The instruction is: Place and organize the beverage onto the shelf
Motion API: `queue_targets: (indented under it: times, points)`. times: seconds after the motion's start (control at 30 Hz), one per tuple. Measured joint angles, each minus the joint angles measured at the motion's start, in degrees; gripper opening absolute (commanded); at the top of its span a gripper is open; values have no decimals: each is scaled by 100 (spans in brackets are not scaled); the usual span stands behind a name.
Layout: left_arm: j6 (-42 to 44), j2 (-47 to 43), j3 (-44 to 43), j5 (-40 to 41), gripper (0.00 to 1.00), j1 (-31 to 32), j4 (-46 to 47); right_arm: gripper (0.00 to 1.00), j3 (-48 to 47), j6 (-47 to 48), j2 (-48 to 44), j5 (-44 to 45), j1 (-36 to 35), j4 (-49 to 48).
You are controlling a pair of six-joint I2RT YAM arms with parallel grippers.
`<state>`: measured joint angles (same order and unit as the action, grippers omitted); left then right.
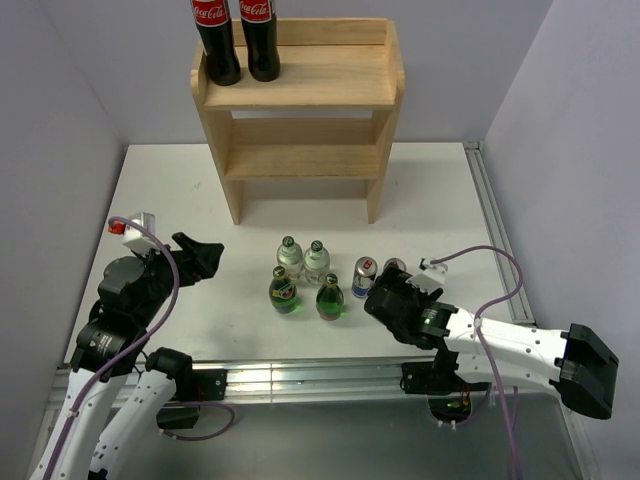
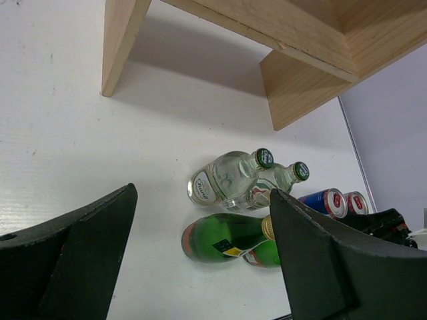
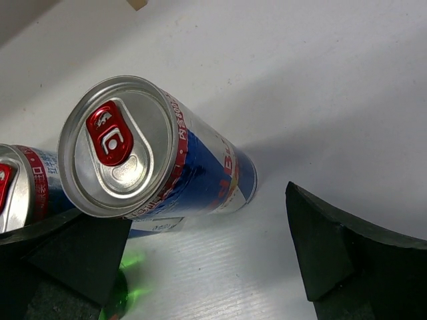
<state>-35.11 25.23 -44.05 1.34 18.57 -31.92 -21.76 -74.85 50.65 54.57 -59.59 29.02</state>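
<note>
The beverage stands in a cluster on the white table: two clear bottles (image 1: 290, 255) (image 1: 317, 260), two green bottles (image 1: 284, 290) (image 1: 330, 297) and two slim cans (image 1: 364, 275) (image 1: 394, 268). My right gripper (image 1: 378, 300) is open just in front of the cans. In the right wrist view one can (image 3: 153, 160) stands just ahead of the gripper (image 3: 207, 260), close to its left finger (image 3: 67, 253), with nothing between the jaws. My left gripper (image 1: 208, 258) hangs open left of the cluster, and its wrist view has a green bottle (image 2: 220, 237) ahead of the gripper (image 2: 200, 267). The wooden shelf (image 1: 300, 90) is at the back.
Two tall cola bottles (image 1: 217, 40) (image 1: 260, 38) occupy the left end of the shelf's top tier. The lower tier (image 1: 300, 160) holds nothing. Grey walls close in both sides, and a metal rail (image 1: 300, 375) runs along the table's near edge.
</note>
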Motion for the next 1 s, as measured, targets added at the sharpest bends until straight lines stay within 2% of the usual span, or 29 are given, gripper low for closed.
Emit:
queue_targets:
  times: [0.23, 0.67, 1.0]
  points:
    - [0, -4, 0, -2, 87, 0, 2, 100, -107, 105, 367, 17, 170, -219]
    - [0, -39, 0, -2, 87, 0, 2, 100, -367, 103, 1742, 319, 334, -588]
    - [2, -39, 0, -50, 87, 0, 2, 97, -531, 122, 2330, 625, 492, -970]
